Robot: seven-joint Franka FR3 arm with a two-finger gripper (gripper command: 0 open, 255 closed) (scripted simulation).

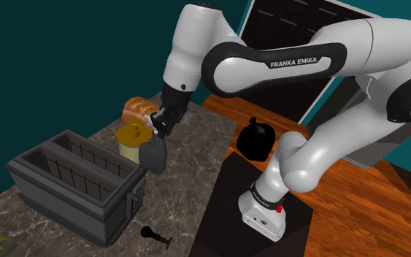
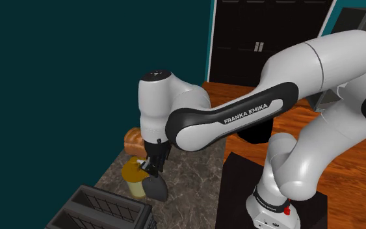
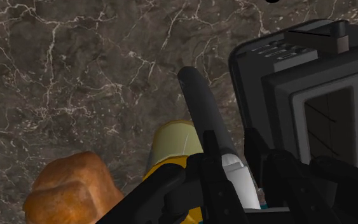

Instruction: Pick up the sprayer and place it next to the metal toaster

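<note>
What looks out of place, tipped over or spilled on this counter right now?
Nothing looks spilled or broken. The one oddity is a small black object lying alone on the marble counter near a corner of the toaster; I can't tell what it is. The sprayer looks upright at the gripper.

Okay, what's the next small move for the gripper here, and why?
Probably ease the sprayer straight down until it stands on the counter. The gripper seems shut on the sprayer's head, and the bottle is close beside the toaster, so little sideways travel looks needed. Whether its base touches the counter is unclear, so a gentle descent seems safest before letting go.
</note>
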